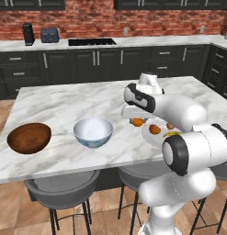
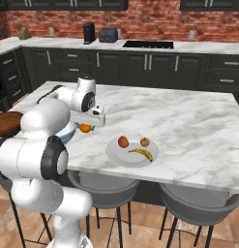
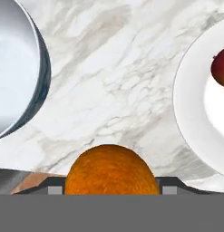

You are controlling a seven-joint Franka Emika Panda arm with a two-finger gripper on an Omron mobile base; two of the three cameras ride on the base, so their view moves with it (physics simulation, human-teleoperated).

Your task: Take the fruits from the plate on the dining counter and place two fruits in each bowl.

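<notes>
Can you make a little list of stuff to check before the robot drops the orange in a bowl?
1. Orange held in the hand: ok, it sits between the fingers above the counter.
2. Hand over a bowl: not ok, it hangs over bare marble of the dining counter between the white-blue bowl and the plate.
3. White-blue bowl free to take fruit: ok, it looks empty.
4. Wooden bowl free: ok, nothing seen inside.
5. Fruit left on the plate: ok, two round fruits and a banana wait there.
6. Grip firm enough: cannot tell.
</notes>
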